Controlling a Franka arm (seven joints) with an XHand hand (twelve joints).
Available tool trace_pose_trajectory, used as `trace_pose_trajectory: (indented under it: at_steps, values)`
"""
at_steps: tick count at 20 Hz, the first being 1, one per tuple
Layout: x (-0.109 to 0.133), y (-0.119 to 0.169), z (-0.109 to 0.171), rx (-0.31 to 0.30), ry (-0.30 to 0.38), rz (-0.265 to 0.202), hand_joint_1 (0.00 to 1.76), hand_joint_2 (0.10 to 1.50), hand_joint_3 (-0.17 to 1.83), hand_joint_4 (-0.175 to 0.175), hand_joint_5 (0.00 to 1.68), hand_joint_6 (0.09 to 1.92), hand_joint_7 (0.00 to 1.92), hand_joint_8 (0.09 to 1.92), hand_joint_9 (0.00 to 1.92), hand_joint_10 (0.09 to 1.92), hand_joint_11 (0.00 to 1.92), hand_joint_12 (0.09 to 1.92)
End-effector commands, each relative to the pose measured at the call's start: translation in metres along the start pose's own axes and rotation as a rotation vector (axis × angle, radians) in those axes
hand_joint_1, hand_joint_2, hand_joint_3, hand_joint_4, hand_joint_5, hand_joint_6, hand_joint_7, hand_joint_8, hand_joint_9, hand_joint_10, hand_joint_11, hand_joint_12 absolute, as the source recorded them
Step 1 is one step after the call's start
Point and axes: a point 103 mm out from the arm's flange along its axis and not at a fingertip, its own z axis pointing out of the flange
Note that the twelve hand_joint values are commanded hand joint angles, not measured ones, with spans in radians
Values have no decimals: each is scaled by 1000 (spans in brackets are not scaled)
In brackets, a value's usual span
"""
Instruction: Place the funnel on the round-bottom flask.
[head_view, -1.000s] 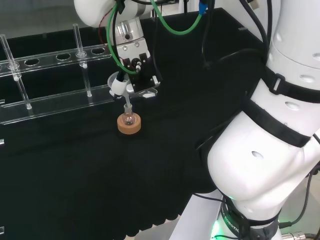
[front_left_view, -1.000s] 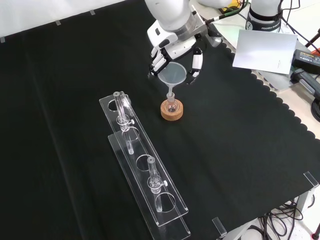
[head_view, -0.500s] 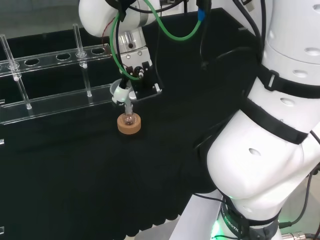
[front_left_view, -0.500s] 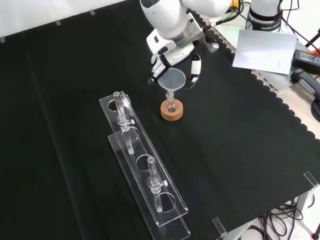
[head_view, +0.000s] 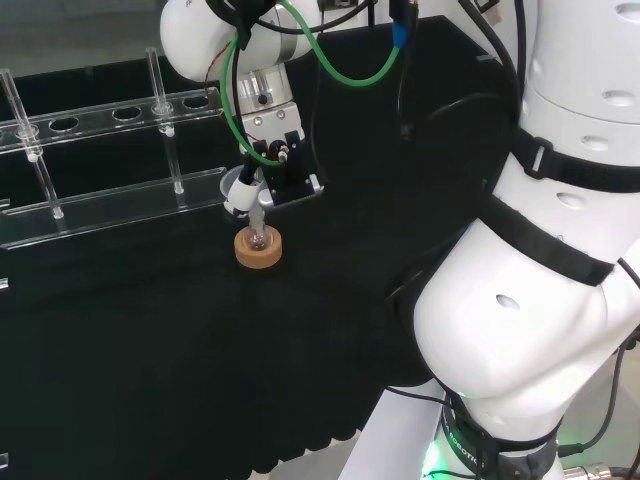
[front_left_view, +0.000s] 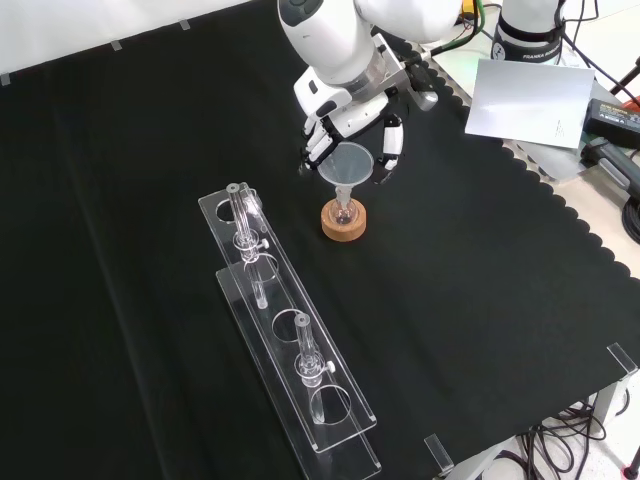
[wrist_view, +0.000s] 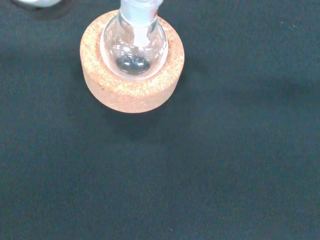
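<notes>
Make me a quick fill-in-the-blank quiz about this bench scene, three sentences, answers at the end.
1. The round-bottom flask sits in a ring stand made of ____.
2. The hand is curled around the ____.
3. The funnel's stem points down into the flask's ____.

Answers: cork; funnel; neck

We cannot tell in the front view whether the hand (front_left_view: 345, 120) touches the funnel (front_left_view: 348, 164), as its fingers (front_left_view: 392, 140) stand close around the rim. In the wrist view the round-bottom flask (wrist_view: 134, 47) is cut off at the neck. In the head view the funnel's stem can be traced down into the flask's mouth.
</notes>
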Motion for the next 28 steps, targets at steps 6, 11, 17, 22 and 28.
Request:
trace_pose_trajectory:
  at_steps: [6, 11, 17, 22, 28]
  values:
    - [-2, 1, 0, 9, 0, 0, 726, 704, 612, -91, 430, 87, 348, 811, 686, 654, 530, 1294]
    - [-1, 1, -1, 7, -5, -2, 718, 697, 612, -91, 402, 87, 273, 800, 608, 662, 484, 1315]
    - [2, 4, 0, 12, -17, -9, 716, 694, 612, -90, 395, 87, 254, 796, 588, 665, 469, 1320]
    - [2, 5, 0, 8, -17, -30, 715, 693, 612, -90, 393, 87, 248, 795, 581, 670, 464, 1324]
    - [4, 3, 2, 13, -24, -44, 706, 681, 604, -86, 341, 87, 115, 768, 443, 690, 364, 1377]
